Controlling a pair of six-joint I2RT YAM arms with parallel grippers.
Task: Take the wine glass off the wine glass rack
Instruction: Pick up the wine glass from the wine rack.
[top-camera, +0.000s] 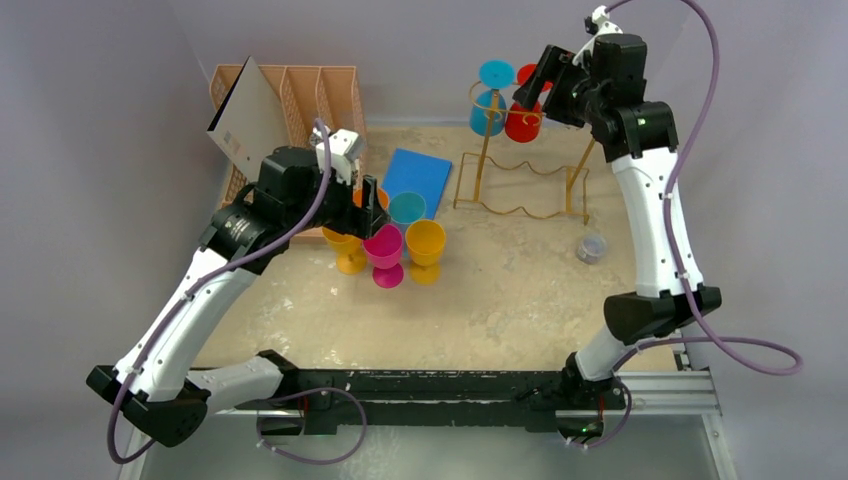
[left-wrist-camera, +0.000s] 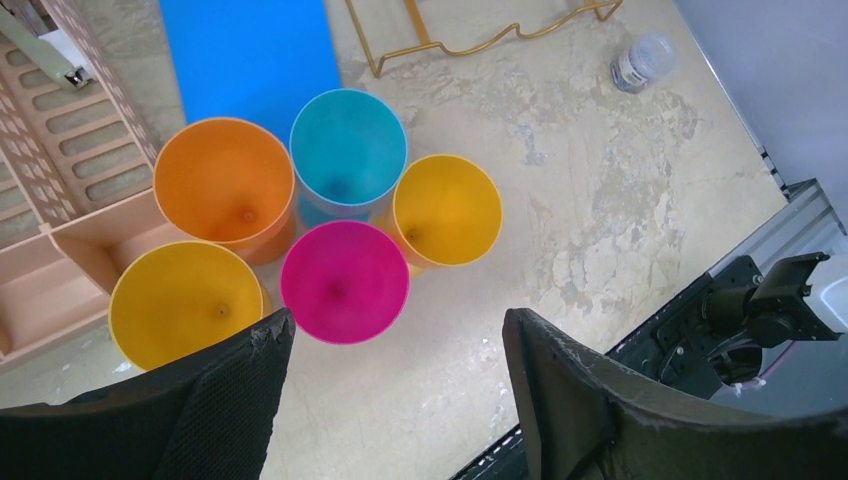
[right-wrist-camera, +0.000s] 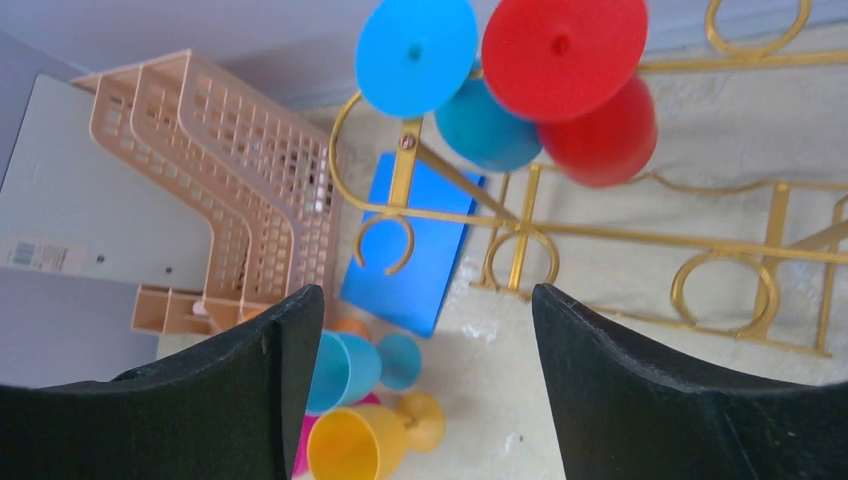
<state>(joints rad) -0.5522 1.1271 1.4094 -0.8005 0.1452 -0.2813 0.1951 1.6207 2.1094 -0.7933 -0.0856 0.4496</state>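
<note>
The smooth red wine glass (right-wrist-camera: 565, 45) hangs inverted, round foot up, on the thin gold wire wine glass rack (right-wrist-camera: 404, 175) beside a blue glass (right-wrist-camera: 415, 42); the right end effector (right-wrist-camera: 425, 295) is spread, seemingly just short of it; the left end effector (left-wrist-camera: 398, 318) gapes, empty, over glossy upright cups (left-wrist-camera: 344, 280) on the surface.

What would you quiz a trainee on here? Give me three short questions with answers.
1. True or false: the red wine glass hangs upside down on the gold wine glass rack.
2. How many upright wine glasses stand on the table near the left pincer?
3. Which pincer is nearer the rack? A) left pincer B) right pincer
Key: 1 true; 2 five; 3 B.
</note>
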